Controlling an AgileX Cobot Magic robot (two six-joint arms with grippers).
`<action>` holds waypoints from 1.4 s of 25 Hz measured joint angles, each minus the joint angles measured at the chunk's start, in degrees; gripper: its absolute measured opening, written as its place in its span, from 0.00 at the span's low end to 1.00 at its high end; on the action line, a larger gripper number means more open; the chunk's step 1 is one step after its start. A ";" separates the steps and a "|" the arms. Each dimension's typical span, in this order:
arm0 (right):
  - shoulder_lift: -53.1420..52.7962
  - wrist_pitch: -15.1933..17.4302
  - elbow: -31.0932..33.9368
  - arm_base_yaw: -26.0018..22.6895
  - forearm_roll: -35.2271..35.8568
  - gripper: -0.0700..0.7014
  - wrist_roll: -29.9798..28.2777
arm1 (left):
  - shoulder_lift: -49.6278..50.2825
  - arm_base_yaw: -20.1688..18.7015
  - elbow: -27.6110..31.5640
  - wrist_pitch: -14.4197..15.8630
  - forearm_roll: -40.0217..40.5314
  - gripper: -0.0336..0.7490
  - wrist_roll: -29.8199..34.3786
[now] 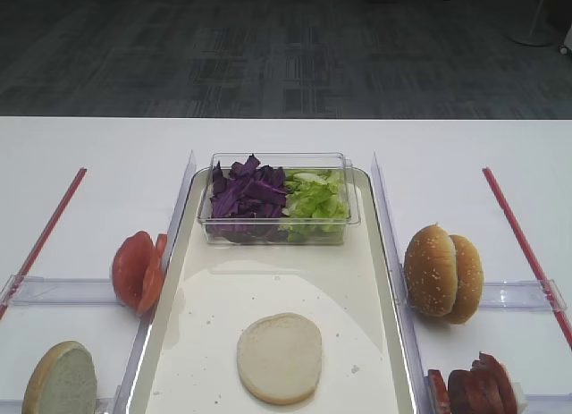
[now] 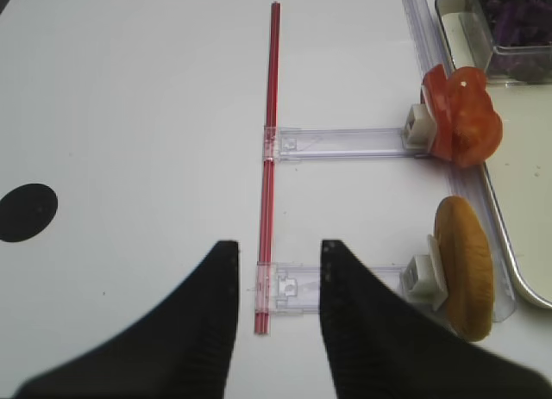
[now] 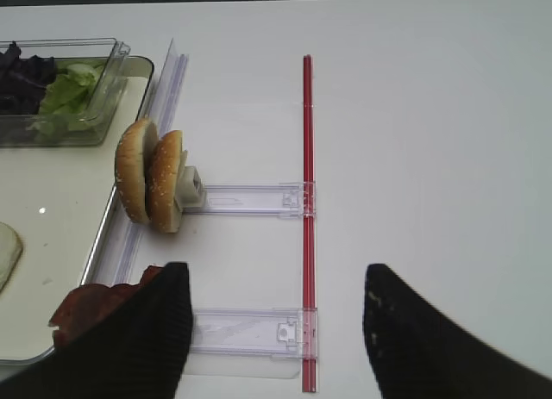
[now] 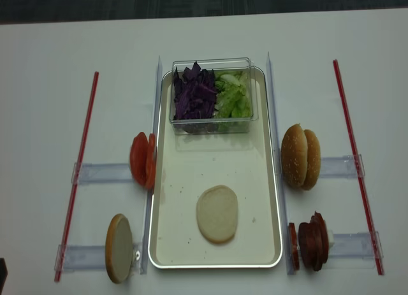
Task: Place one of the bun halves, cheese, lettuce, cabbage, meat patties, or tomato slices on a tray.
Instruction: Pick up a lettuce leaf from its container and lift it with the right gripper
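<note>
- Cream-white tray [image 4: 264,180] is my landmark; one pale bun half [image 4: 217,213] already lies cut face up on it, toward the near end, so I'd guess a filling goes on next
- clear box [image 4: 213,120] sits at the tray's far end with purple cabbage [image 4: 195,96] on its left side and lettuce [image 4: 232,99] on its right
- right of the tray: two sesame bun halves [image 3: 150,183] standing on edge in a clear holder, and nearer the robot the meat patties [image 4: 311,240], also on edge
- left of the tray: tomato slices [image 2: 461,126] upright in their holder, plus another bun half [image 2: 465,266] on edge closer in
- right gripper [image 3: 278,330] hangs over bare table to the right of the tray, jaws spread wide, nothing between them
- the patties sit just left of its left finger, near the tray's near right corner, so that arm looks closest to them; stack axis runs left-right, across the tray's long side
- left gripper [image 2: 279,306] hovers left of the tray over the red strip [image 2: 271,149], jaws apart and empty, tomatoes ahead and to its right
- only a sliver of the left gripper shows up in the overhead views
</note>
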 joint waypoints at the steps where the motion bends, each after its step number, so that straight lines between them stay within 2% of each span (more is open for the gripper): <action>1: 0.00 0.00 0.00 0.62 0.30 0.69 0.00 | 0.00 0.00 0.00 0.00 0.00 0.33 0.00; 8: 2.60 0.00 0.00 0.76 1.54 0.69 -0.81 | 0.00 0.00 0.00 0.00 0.00 0.33 0.00; 13: 9.48 -0.34 0.00 0.76 3.23 0.69 -3.83 | 0.00 0.00 0.00 0.00 0.00 0.33 0.00; 16: 15.34 -3.52 -1.15 0.76 4.63 0.69 -5.08 | 0.00 0.00 0.00 0.00 0.00 0.33 0.00; 20: 18.77 -5.86 -2.73 0.76 4.77 0.69 -5.11 | 0.00 0.00 0.00 0.00 0.00 0.33 0.00; 35: 44.99 -9.07 -13.92 0.76 5.04 0.69 -5.46 | 0.00 0.00 0.00 0.00 0.00 0.33 0.00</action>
